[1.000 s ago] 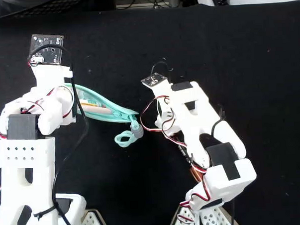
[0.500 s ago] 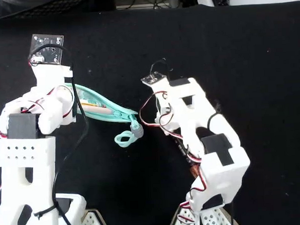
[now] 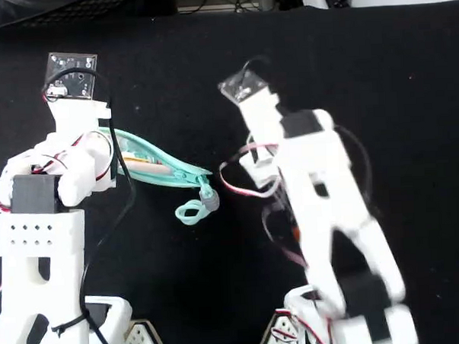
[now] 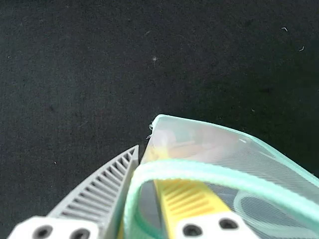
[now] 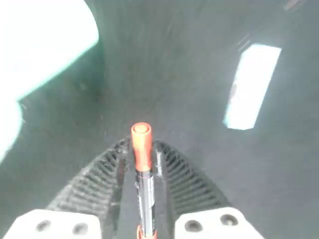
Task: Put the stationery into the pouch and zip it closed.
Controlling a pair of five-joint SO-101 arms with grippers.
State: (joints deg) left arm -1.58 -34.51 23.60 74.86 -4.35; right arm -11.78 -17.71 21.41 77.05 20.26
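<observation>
Presently my right gripper (image 5: 142,145) pinches a black pen with an orange cap (image 5: 144,184). The shaft runs straight down the gap between the jaws, and the cap pokes just past their tips. My left gripper (image 4: 145,172) is clamped on the rim of the mint-green mesh pouch (image 4: 229,149), one jaw outside the wall and the other inside. The pouch is held above the black table cloth (image 3: 378,74) with its mouth gaping and a pale stick (image 3: 149,169) inside. From above, the zip's pull loop (image 3: 190,212) trails off the pouch's end. My right wrist view has a white oblong (image 5: 251,87) on the cloth, well apart from the pen; I cannot tell what it is.
</observation>
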